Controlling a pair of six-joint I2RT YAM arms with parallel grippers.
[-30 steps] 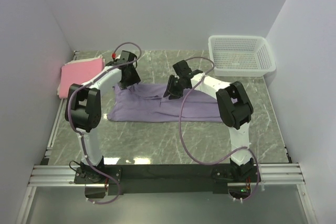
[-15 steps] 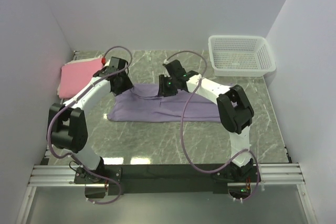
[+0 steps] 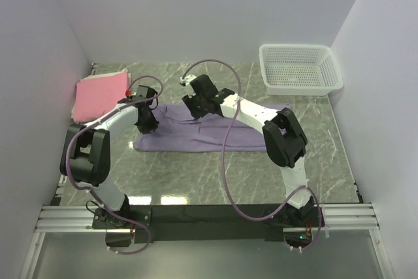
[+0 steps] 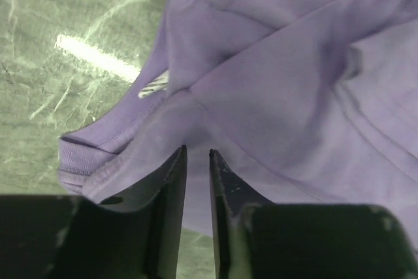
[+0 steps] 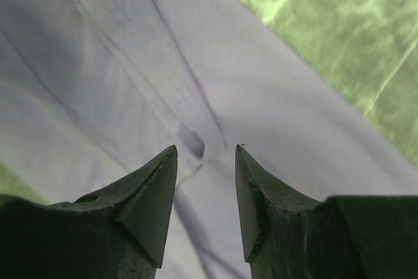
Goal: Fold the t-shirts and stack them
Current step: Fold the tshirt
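The lavender t-shirt (image 3: 209,136) lies spread as a long band across the middle of the table. It fills the left wrist view (image 4: 294,96) and the right wrist view (image 5: 130,63). My left gripper (image 3: 149,121) is at the shirt's left end, its jaws nearly together on a raised fold of the cloth (image 4: 196,153). My right gripper (image 3: 194,106) is over the shirt's far edge near the middle, jaws apart just above a crease (image 5: 206,148). The pink t-shirt (image 3: 98,93) lies folded at the far left.
A white mesh basket (image 3: 297,66) stands at the far right corner. Walls close in the table on the left, back and right. Green marble table top (image 3: 215,174) lies bare in front of the shirt.
Both grippers have moved left along the lavender shirt. The left one came down and nearer at the shirt's left end. The right one shifted left along the far edge.
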